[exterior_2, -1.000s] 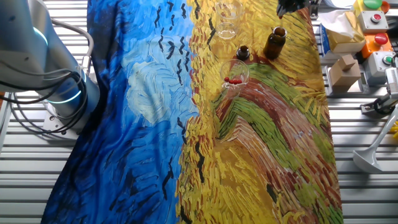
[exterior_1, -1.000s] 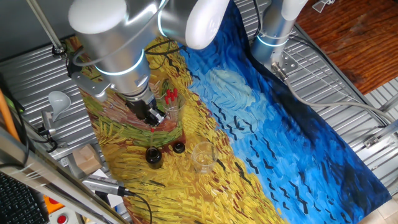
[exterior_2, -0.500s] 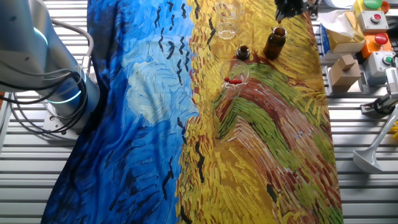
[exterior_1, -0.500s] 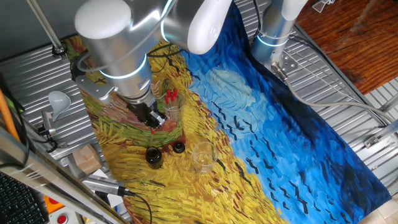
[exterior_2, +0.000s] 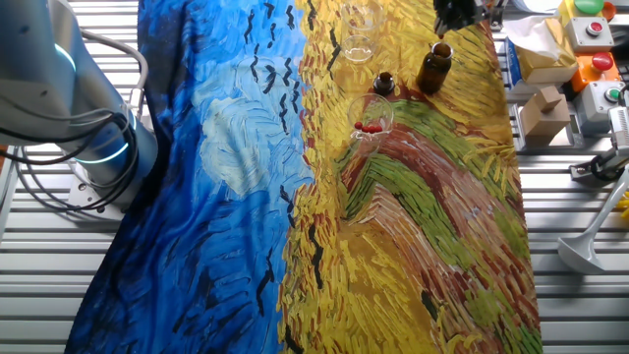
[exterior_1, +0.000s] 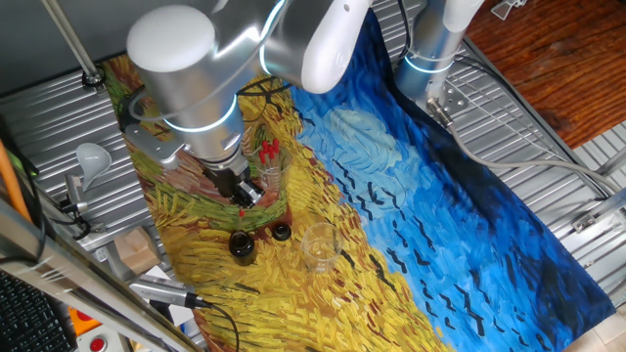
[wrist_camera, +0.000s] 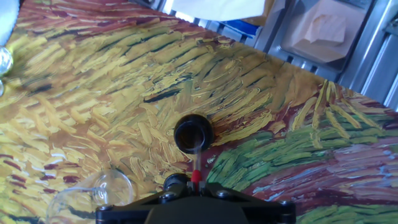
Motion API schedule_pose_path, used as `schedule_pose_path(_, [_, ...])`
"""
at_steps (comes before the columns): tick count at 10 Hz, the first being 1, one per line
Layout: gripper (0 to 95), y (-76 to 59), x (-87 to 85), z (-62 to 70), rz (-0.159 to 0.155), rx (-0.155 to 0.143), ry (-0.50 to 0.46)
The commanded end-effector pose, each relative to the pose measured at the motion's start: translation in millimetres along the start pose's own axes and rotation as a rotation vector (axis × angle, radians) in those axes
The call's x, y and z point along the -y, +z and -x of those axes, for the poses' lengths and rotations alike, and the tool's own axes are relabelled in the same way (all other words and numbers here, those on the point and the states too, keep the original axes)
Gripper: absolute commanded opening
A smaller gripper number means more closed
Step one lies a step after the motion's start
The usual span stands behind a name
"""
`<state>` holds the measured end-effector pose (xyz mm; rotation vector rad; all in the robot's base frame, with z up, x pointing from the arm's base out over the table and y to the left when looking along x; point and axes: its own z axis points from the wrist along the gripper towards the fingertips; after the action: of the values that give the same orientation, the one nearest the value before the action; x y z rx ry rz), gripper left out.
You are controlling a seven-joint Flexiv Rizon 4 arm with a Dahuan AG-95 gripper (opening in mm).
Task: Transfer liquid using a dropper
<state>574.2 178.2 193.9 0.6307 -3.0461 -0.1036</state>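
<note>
Painted cloth (exterior_2: 413, 197) covers slatted metal table (exterior_2: 580, 315).

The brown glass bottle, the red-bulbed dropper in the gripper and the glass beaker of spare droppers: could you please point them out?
Brown glass bottle (wrist_camera: 193, 133), hand view, open mouth.
Red-bulbed dropper (wrist_camera: 196, 167), hand view, clear tube.
Glass beaker of spare droppers (exterior_2: 372, 123), the other fixed view, rim.

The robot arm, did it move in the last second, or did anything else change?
Yes, a little. The arm drifted slightly toward the brown bottle, carrying the gripper with the dropper clamped in its jaws; its thin tube now hangs over the bottle's open mouth. Nothing was picked up or let go. The bottle, the small dark open bottle beside it, the glass of red-bulbed droppers and the empty glass stayed put.
</note>
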Motion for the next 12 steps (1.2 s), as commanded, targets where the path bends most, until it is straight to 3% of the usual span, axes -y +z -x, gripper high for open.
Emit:
schedule_pose_path(1, [0.0, 3.8, 0.4, 0.6, 0.0, 0.004, 0.004])
schedule_pose_path(6, [0.0, 14.4, 1.1, 1.2, -0.003, 0.004, 0.002])
schedule_pose_path(12, [0.0, 13.4, 0.7, 0.9, -0.001, -0.011, -0.012])
